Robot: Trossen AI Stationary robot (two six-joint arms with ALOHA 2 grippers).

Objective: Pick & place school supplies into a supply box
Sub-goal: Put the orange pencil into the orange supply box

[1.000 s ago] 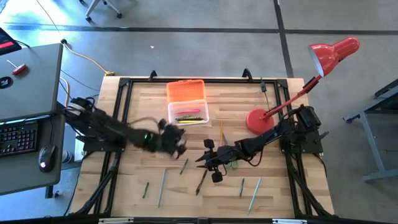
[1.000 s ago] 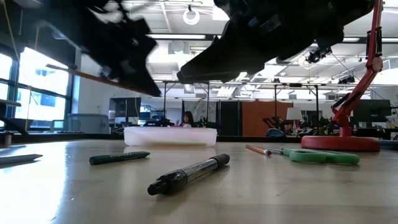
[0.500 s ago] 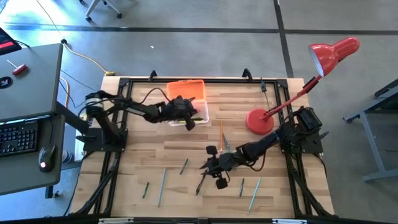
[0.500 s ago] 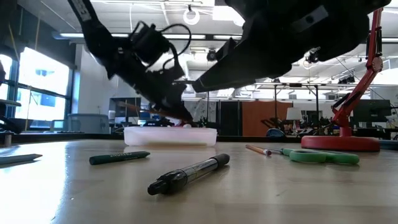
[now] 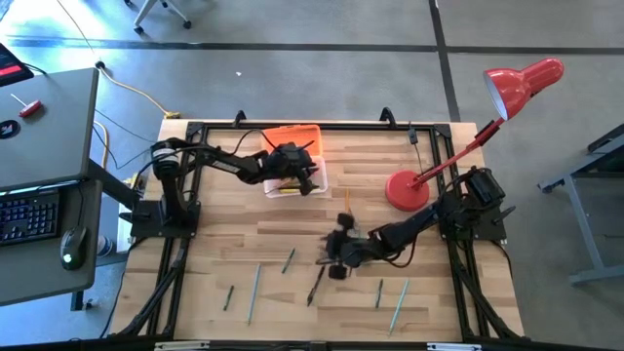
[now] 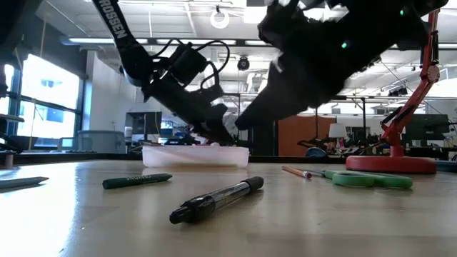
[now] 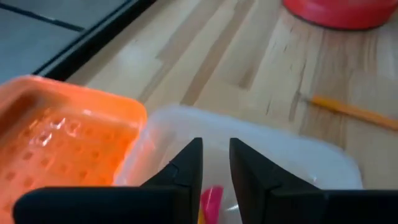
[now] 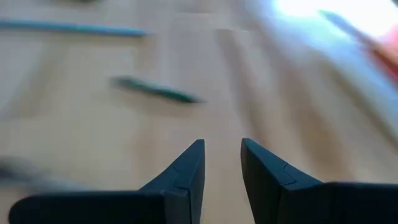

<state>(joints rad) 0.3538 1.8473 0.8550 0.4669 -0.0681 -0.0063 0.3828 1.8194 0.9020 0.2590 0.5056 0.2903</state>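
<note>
High view: left gripper over the clear box, orange lid behind; pencils and pens lie loose on the table, so most sorting remains. Right gripper mid-table.

Low view: black pen, green scissors.

Left wrist: fingers narrowly parted, empty; pink marker apparently inside the box.

Right wrist: fingers slightly apart, holding nothing.

A red desk lamp stands at the right rear of the wooden table, its round base on the boards and its shade reaching past the edge. A grey desk beside the table carries a keyboard and what looks like a mouse.
</note>
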